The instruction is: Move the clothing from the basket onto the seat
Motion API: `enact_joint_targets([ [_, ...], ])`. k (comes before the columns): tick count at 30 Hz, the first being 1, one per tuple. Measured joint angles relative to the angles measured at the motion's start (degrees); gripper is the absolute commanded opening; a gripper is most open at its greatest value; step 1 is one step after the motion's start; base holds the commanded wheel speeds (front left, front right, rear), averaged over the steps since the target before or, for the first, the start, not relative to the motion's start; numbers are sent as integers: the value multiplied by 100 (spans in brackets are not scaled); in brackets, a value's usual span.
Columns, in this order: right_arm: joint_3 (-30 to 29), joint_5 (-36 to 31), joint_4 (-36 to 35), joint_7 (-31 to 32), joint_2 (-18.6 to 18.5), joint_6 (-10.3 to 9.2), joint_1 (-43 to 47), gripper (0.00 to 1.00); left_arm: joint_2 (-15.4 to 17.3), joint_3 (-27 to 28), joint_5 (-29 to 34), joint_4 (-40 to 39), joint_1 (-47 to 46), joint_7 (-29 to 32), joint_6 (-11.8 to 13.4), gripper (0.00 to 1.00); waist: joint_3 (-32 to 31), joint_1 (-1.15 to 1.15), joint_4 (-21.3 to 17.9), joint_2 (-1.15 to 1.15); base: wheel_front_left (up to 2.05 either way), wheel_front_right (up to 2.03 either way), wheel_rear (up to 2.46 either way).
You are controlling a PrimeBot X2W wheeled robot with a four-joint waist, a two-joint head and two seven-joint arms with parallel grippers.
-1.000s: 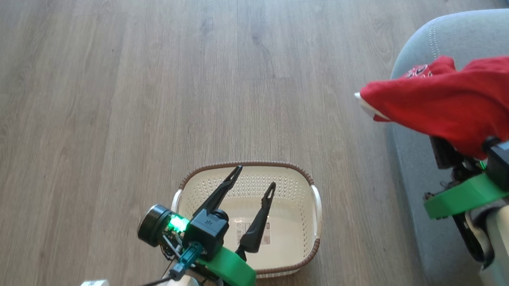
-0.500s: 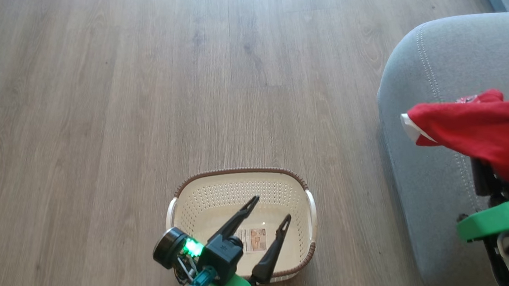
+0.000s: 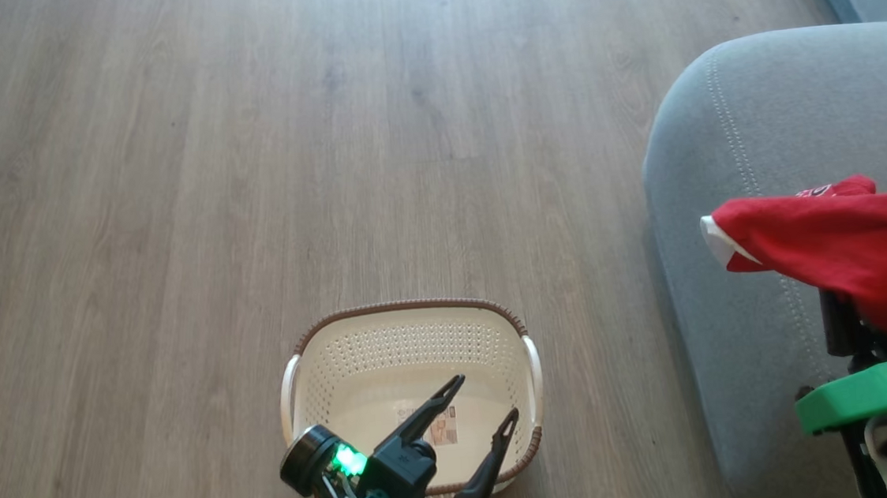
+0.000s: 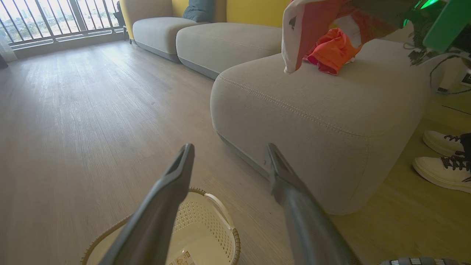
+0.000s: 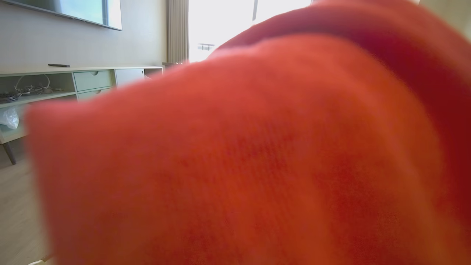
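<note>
The cream basket (image 3: 409,309) stands on the floor with only a sticker on its bottom. My left gripper (image 3: 485,397) hovers open over the basket's near right part, nothing between its fingers; it also shows in the left wrist view as the left gripper (image 4: 229,147) above the basket (image 4: 224,221). Red clothing (image 3: 847,249) with a white edge hangs over the grey seat (image 3: 757,113), draped on my right gripper, whose fingers it hides. A second red garment (image 4: 331,51) lies on the seat (image 4: 312,106). Red knit (image 5: 257,165) covers the right wrist view.
Wood floor (image 3: 248,177) stretches to the left and beyond the basket. A person's white shoes (image 4: 441,162) stand beside the seat's near end. More grey sofa cushions (image 4: 220,40) continue behind it. A low cabinet (image 5: 73,77) stands along a wall.
The head camera has shifted. My right gripper has carried the red clothing from the seat's edge further over the seat. My left gripper has drawn back from the basket's far rim.
</note>
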Motion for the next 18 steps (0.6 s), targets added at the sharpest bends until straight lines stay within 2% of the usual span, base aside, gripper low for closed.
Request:
enact_joint_targets([
  [9,5,0,-3,0,-2,0,-1,0,2,10,-36,-32,7,0,2,100,-3,0,-339,0,0,0,0],
  [18,-24,0,-103,-1,1,0,-3,0,3,36,-37,-180,-1,0,3,100,102,0,-1014,0,0,0,0],
])
